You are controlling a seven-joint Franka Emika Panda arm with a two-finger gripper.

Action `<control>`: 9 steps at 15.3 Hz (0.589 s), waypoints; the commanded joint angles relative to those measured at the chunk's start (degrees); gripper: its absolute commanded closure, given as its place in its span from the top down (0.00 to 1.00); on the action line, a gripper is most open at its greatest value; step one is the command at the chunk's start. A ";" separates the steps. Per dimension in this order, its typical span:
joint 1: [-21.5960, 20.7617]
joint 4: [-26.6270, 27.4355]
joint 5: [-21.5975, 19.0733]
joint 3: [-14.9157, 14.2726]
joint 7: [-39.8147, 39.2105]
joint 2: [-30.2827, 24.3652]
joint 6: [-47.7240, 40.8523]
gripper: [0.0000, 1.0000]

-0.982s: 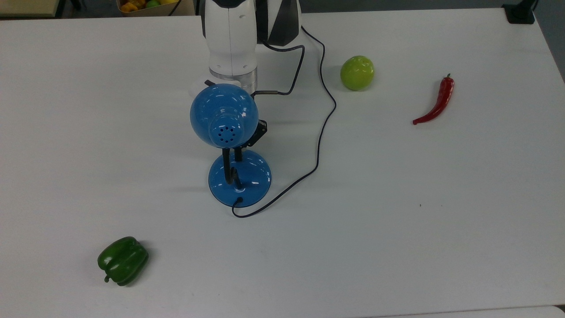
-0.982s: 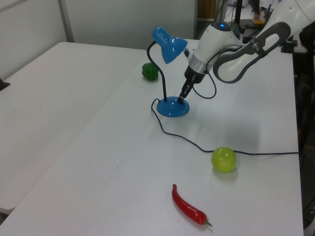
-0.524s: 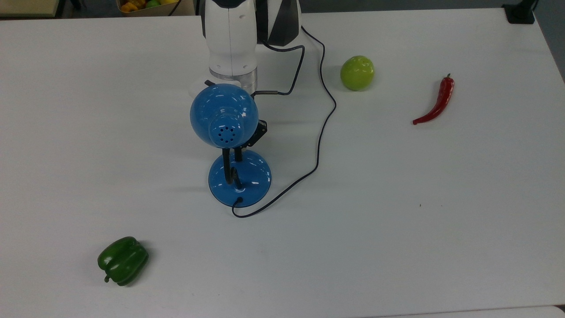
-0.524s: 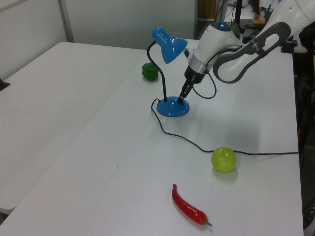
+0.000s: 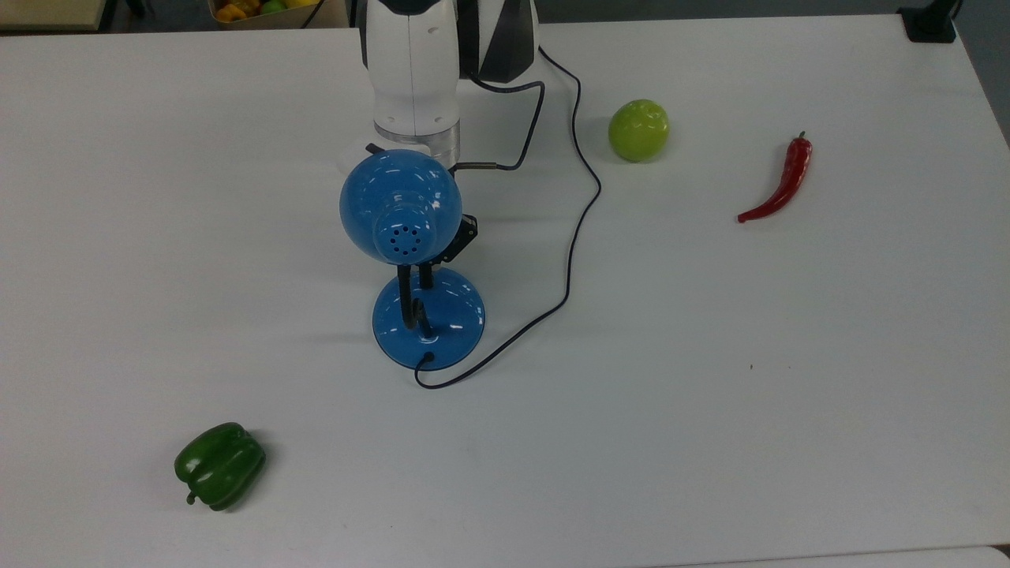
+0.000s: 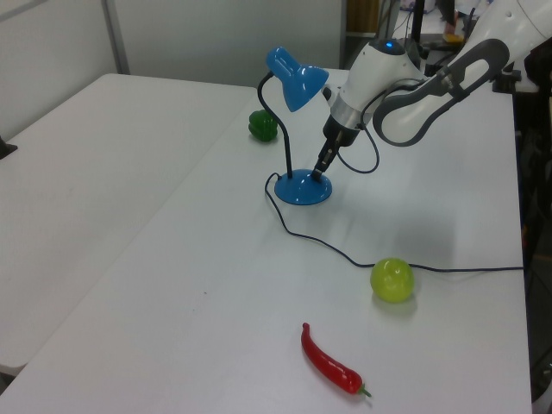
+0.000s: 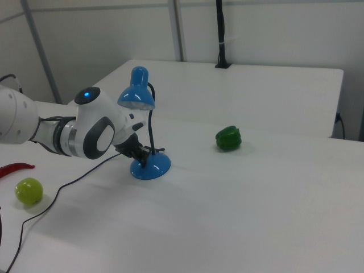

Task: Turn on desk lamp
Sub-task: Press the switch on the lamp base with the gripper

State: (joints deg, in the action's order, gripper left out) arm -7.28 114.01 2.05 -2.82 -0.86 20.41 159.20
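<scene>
I'm down at the round base of the desk lamp (image 6: 297,129), my gripper (image 6: 317,173) tip touching the glossy blue base near the middle of the white table (image 5: 750,410), with my jaws shut on nothing. No glow shows under the dome shade, so I judge the switch still unpressed and the push itself left to do. Smooth shiny blue dome with vent holes, bent black neck, thin black cord (image 5: 574,260) trailing toward the table's back edge.

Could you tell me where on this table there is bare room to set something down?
In the top view, the table is bare right of the cord below the red chili, and left of the desk lamp above the green pepper. It is crowded where the gripper meets the lamp base.
</scene>
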 commanded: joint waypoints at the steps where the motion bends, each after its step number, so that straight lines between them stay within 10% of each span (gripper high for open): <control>1: -0.19 -0.11 1.55 -0.70 0.69 2.26 -1.35 0.00; 9: 0.07 -0.11 1.64 -0.70 0.69 3.05 -1.35 0.00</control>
State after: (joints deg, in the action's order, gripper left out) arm -7.27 113.89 2.07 -2.85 -0.86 20.72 159.16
